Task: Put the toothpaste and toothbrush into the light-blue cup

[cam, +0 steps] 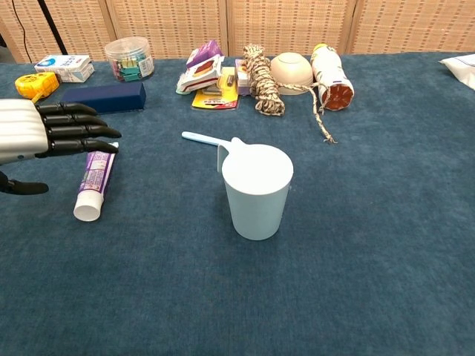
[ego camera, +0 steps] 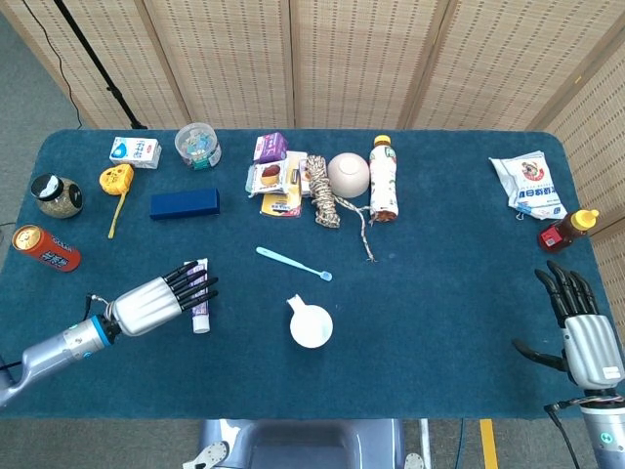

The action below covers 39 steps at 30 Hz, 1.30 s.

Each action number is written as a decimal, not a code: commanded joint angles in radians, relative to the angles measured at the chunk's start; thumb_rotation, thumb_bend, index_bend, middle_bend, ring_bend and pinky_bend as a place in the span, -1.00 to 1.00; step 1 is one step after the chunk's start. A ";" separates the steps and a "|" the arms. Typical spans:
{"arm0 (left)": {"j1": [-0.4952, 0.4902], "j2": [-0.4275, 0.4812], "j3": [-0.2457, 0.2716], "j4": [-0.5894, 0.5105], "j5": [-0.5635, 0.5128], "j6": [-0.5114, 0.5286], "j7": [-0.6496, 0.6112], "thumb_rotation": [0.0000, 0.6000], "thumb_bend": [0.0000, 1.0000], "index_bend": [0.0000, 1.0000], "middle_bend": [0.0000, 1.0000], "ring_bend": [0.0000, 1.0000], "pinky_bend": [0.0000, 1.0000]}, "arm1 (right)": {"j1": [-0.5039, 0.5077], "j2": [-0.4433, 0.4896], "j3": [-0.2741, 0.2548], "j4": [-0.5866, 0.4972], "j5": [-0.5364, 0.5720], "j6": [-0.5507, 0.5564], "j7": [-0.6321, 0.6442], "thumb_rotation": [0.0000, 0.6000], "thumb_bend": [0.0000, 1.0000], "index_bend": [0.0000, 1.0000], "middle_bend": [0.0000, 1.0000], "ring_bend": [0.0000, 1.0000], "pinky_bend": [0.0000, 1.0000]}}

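The soft, light toothpaste (ego camera: 197, 294) is best gripped round its middle by the left hand (ego camera: 156, 302), whose fingers are spread open above it.

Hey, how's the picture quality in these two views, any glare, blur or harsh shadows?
Head view: even, soft lighting, no glare, only a faint shadow beside the light-blue cup, everything sharp. Chest view: also sharp and evenly lit; the left hand enters at the frame's edge, cut off but not blurred, above the toothpaste.

At 12 o'clock lay a rope (ego camera: 323, 195), a bowl (ego camera: 349, 174) and a bottle (ego camera: 383, 180); a blue box (ego camera: 184, 203) lay at 10 o'clock.
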 commanded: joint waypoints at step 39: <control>-0.030 -0.019 -0.040 -0.099 -0.218 0.188 -0.077 1.00 0.01 0.09 -0.12 -0.20 -0.06 | -0.016 0.007 0.026 -0.006 -0.036 -0.025 0.059 1.00 -1.00 -0.90 -1.00 -1.00 -1.00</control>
